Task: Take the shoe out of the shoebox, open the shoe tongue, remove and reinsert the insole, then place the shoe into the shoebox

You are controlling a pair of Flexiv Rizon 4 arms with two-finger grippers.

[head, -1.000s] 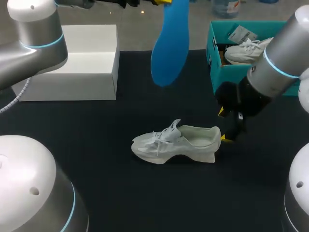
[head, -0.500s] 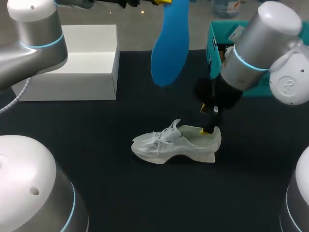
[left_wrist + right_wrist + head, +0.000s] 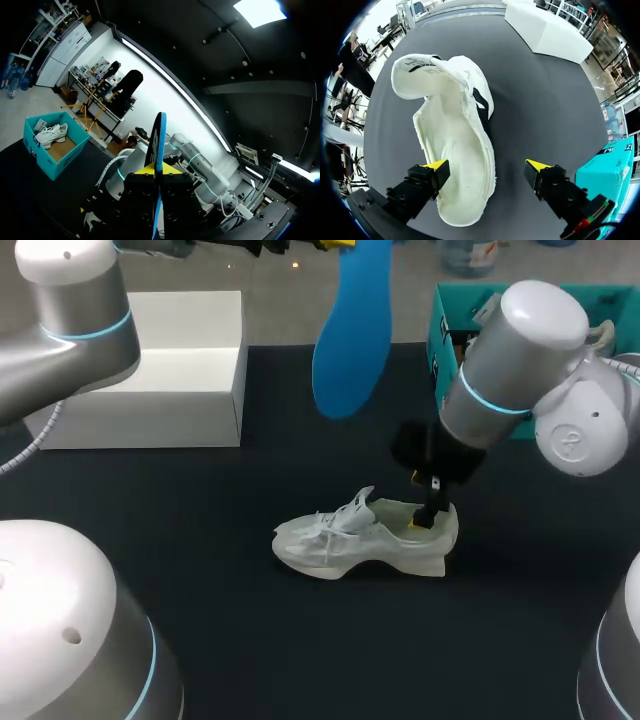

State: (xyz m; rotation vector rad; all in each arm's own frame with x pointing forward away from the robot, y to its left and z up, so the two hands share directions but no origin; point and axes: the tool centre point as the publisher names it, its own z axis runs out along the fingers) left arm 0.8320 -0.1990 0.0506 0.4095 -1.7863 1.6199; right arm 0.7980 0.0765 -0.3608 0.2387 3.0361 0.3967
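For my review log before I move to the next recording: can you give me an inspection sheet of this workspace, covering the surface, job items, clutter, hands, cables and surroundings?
Surface: black table, with the shoe standing mid-table.
Job's things: white shoe upright on its sole, insole out; blue insole held in the air; teal shoebox at the far right, with a second shoe inside.
Clutter: white box at the far left.
Hands: left hand shut on the insole; right hand open, straddling the shoe's side wall near the heel.
Cables: grey cable by the left arm.
Surroundings: lab with shelves, desks and water bottles.
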